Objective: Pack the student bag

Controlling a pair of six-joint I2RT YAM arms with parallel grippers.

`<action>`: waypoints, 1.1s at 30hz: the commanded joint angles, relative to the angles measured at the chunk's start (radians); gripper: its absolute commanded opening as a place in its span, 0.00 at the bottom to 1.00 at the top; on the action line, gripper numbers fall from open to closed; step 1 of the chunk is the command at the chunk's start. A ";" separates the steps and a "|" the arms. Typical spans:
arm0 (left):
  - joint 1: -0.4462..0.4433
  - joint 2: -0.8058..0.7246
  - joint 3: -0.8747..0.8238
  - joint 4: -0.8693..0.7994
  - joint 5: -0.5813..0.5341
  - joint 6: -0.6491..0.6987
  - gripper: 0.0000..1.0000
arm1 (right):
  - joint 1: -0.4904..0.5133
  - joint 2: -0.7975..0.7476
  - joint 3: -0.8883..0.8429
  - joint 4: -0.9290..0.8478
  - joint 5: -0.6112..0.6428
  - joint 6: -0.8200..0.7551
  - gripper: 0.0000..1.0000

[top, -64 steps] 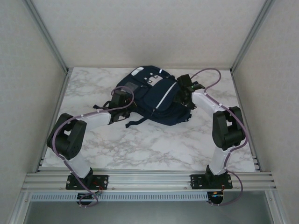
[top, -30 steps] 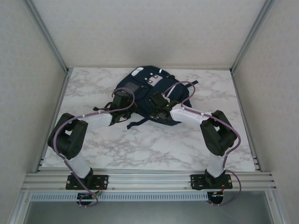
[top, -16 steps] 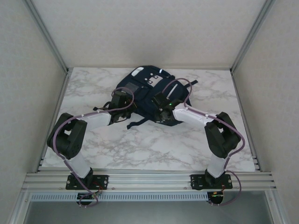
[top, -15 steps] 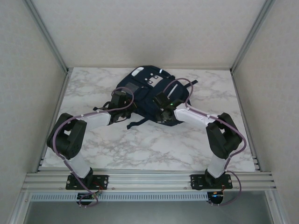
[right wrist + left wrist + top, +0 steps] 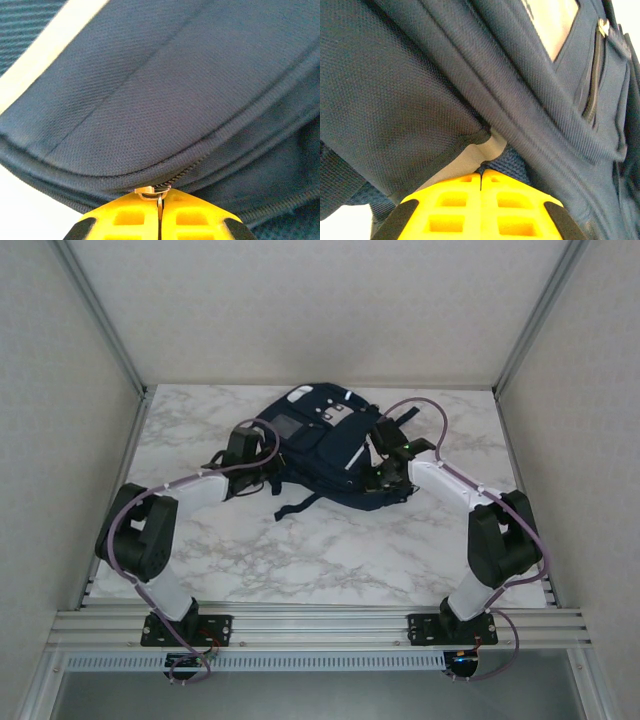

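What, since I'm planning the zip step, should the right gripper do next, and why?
Probably slide the right gripper along the zipper track: it is shut on the metal zipper pull, while the left gripper pinches a fabric edge of the student bag, bracing it.

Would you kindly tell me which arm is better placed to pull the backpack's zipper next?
The right, I think: the right pincer is shut on the metal zipper pull at the backpack seam, while the left pincer is clamped on a fabric edge, apparently bracing it.
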 commanded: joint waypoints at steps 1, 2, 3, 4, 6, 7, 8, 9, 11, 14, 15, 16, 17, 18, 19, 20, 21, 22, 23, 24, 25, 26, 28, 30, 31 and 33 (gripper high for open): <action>0.072 0.082 0.146 0.011 -0.074 0.049 0.00 | 0.036 -0.012 -0.001 -0.076 -0.214 -0.076 0.00; 0.078 0.115 0.191 -0.003 -0.069 0.058 0.00 | 0.059 -0.005 0.001 -0.067 -0.243 -0.089 0.00; 0.081 0.140 0.234 -0.020 -0.069 0.070 0.00 | 0.077 0.001 0.004 -0.058 -0.261 -0.095 0.00; 0.084 0.174 0.284 -0.041 -0.068 0.079 0.00 | 0.096 0.011 0.011 -0.048 -0.285 -0.098 0.00; 0.096 0.238 0.384 -0.094 -0.046 0.088 0.00 | 0.126 0.033 0.025 -0.019 -0.324 -0.092 0.00; 0.104 0.268 0.437 -0.129 -0.017 0.088 0.00 | 0.140 0.046 0.036 0.008 -0.332 -0.081 0.00; 0.111 0.291 0.483 -0.171 0.019 0.080 0.00 | 0.152 0.062 0.050 0.033 -0.346 -0.070 0.00; 0.114 0.303 0.518 -0.201 0.045 0.077 0.05 | 0.160 0.077 0.066 0.051 -0.355 -0.061 0.00; 0.115 0.285 0.535 -0.268 0.045 0.076 0.37 | 0.178 0.120 0.113 0.090 -0.366 -0.040 0.00; 0.112 0.192 0.463 -0.294 0.019 0.069 0.62 | 0.200 0.185 0.194 0.118 -0.356 -0.026 0.00; 0.112 0.157 0.429 -0.299 0.010 0.065 0.66 | 0.205 0.204 0.215 0.127 -0.353 -0.021 0.00; 0.112 0.116 0.389 -0.296 0.007 0.054 0.67 | 0.210 0.222 0.239 0.135 -0.353 -0.014 0.00; 0.112 0.074 0.345 -0.282 0.019 0.036 0.68 | 0.214 0.239 0.259 0.144 -0.360 -0.008 0.00; 0.108 0.041 0.304 -0.266 0.033 0.015 0.70 | 0.218 0.252 0.275 0.150 -0.362 -0.003 0.00; 0.102 0.002 0.257 -0.241 0.055 -0.014 0.71 | 0.223 0.263 0.291 0.154 -0.364 0.001 0.00; 0.092 -0.027 0.216 -0.218 0.072 -0.039 0.71 | 0.227 0.272 0.302 0.158 -0.364 0.004 0.00; 0.081 -0.047 0.189 -0.215 0.081 -0.061 0.71 | 0.231 0.277 0.309 0.160 -0.366 0.005 0.00; 0.064 -0.065 0.162 -0.191 0.088 -0.083 0.70 | 0.234 0.280 0.312 0.162 -0.366 0.007 0.00; 0.049 -0.077 0.133 -0.170 0.097 -0.107 0.70 | 0.236 0.282 0.311 0.164 -0.366 0.011 0.00; 0.032 -0.083 0.111 -0.153 0.104 -0.128 0.69 | 0.237 0.281 0.306 0.168 -0.366 0.015 0.00; 0.016 -0.084 0.086 -0.133 0.111 -0.154 0.67 | 0.239 0.276 0.295 0.177 -0.370 0.024 0.00; -0.003 -0.079 0.069 -0.109 0.118 -0.176 0.65 | 0.241 0.269 0.281 0.190 -0.374 0.035 0.00; -0.032 -0.054 0.056 -0.085 0.123 -0.202 0.57 | 0.244 0.252 0.252 0.217 -0.382 0.056 0.00; -0.059 -0.017 0.066 -0.069 0.128 -0.211 0.45 | 0.248 0.231 0.219 0.242 -0.389 0.078 0.00; -0.069 0.006 0.079 -0.061 0.134 -0.217 0.39 | 0.250 0.219 0.200 0.251 -0.392 0.088 0.00; -0.084 0.040 0.104 -0.045 0.140 -0.225 0.27 | 0.250 0.197 0.164 0.263 -0.393 0.100 0.00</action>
